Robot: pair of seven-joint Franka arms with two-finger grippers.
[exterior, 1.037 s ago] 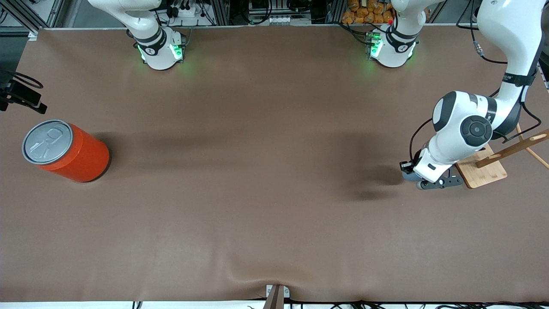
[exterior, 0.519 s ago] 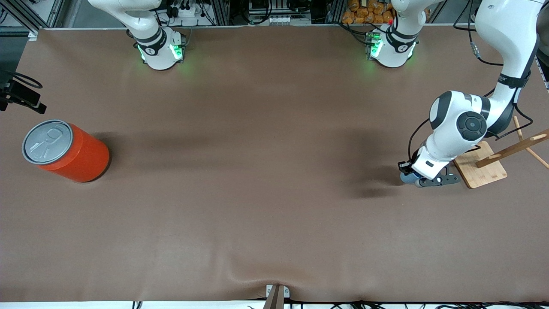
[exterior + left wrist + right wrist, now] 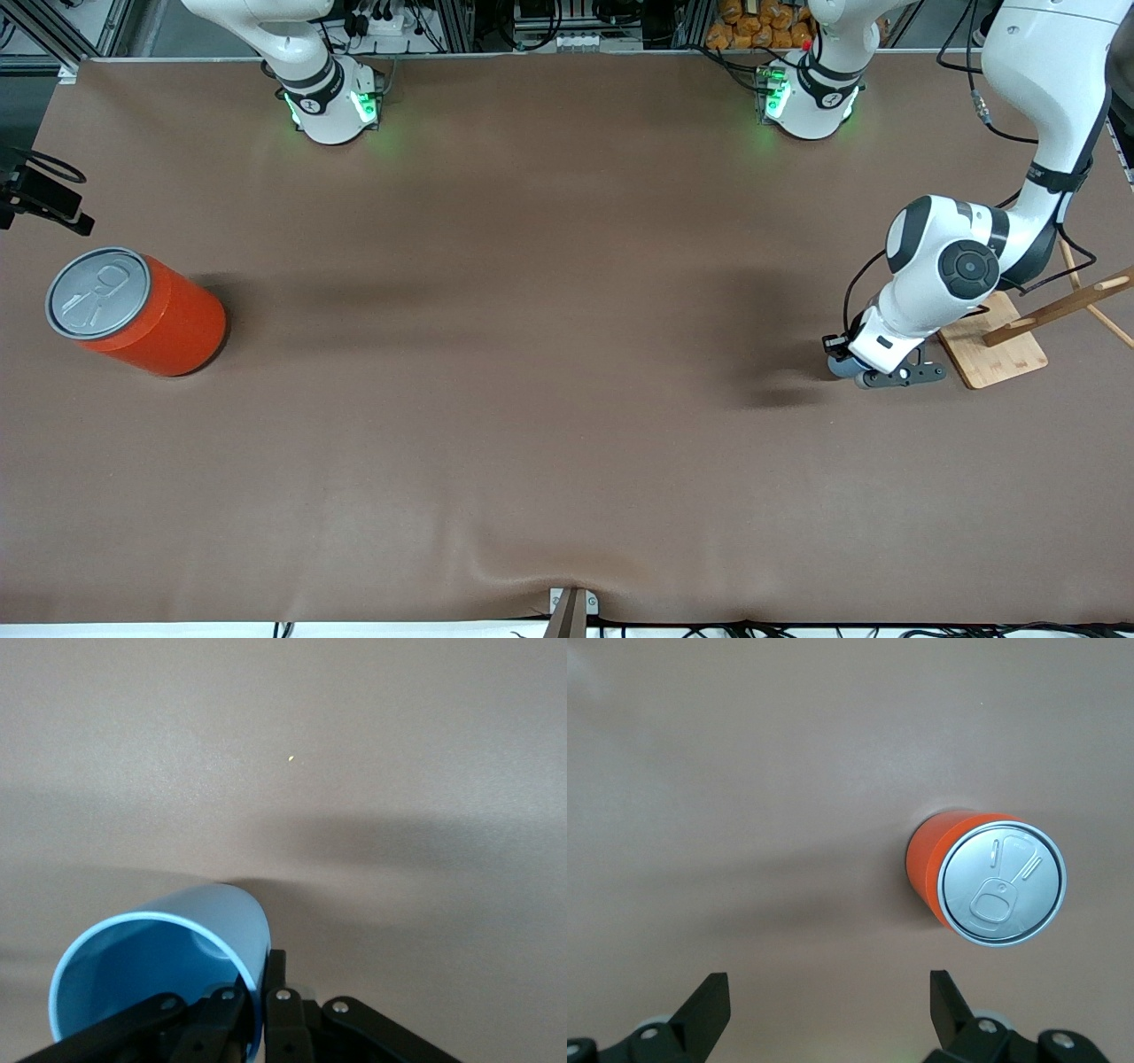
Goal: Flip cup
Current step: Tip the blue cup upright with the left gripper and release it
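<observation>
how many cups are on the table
1: a small light-blue plastic cup upright in the left gripper, at the left arm's end beside the wooden board. The orange cylinder with grey pull-tab lid is a can.

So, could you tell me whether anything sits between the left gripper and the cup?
Nothing visible does: the left gripper is shut on the rim of the cup, one finger inside and one outside. The right gripper waits over the can.
</observation>
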